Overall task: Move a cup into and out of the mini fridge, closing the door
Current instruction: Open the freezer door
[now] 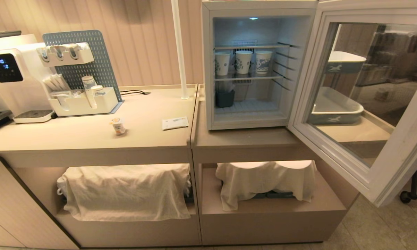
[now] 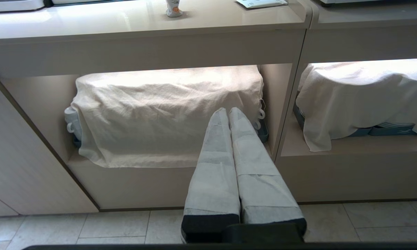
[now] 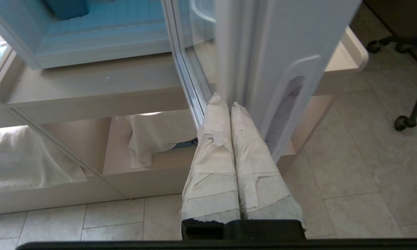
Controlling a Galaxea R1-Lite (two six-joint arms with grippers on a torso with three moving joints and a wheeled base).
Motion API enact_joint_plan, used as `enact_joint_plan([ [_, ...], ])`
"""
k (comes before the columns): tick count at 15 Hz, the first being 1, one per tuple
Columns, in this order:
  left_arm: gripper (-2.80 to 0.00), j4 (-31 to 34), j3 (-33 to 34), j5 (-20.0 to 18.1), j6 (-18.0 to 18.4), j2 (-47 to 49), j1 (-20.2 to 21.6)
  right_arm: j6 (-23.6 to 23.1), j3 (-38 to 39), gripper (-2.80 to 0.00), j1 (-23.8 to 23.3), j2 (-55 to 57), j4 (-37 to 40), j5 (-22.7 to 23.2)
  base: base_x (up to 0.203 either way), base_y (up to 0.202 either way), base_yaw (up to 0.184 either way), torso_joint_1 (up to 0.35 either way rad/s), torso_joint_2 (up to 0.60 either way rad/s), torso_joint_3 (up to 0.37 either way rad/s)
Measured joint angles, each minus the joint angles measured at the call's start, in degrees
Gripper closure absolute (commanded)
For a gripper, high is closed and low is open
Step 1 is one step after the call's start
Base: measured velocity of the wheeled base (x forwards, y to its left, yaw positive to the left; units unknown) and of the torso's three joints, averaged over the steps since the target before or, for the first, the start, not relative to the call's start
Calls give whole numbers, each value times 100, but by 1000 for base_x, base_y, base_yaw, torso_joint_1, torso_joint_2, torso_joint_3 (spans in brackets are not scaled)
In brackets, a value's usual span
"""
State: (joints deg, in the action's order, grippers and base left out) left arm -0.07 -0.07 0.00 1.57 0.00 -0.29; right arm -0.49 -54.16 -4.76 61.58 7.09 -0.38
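The cup [image 1: 118,125], tiny and white with an orange label, stands on the left counter; its base also shows in the left wrist view as the cup [image 2: 174,8]. The mini fridge [image 1: 207,69] sits on the right counter, lit inside. Its door [image 1: 333,149] is swung wide open to the right. My right gripper [image 3: 226,100] is shut and empty, its tips close under the door [image 3: 264,52] at its free edge, with the mini fridge [image 3: 101,52] beyond. My left gripper [image 2: 228,110] is shut and empty, low before the cloth-covered shelf. Neither gripper shows in the head view.
Three paper cups [image 1: 243,61] stand on the fridge's middle shelf, a dark container [image 1: 224,98] below. On the left counter are a water dispenser [image 1: 7,76], an organiser tray [image 1: 87,102], a paper packet [image 1: 175,123] and a white pole [image 1: 179,48]. Cloth-covered crockery [image 1: 125,191] fills the lower shelves.
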Motion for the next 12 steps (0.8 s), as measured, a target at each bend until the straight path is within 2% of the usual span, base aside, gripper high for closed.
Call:
enact_joint_plan([
  [8,0,0,0,2,-1,0,-5,-48,-67,0,-436,276,-632,-465,0,0,0,0,0,0],
  [12,0,0,0,2,-1,0,-4,-69,-107,0,-741,508,-839,-511,0,0,0,0,0,0],
])
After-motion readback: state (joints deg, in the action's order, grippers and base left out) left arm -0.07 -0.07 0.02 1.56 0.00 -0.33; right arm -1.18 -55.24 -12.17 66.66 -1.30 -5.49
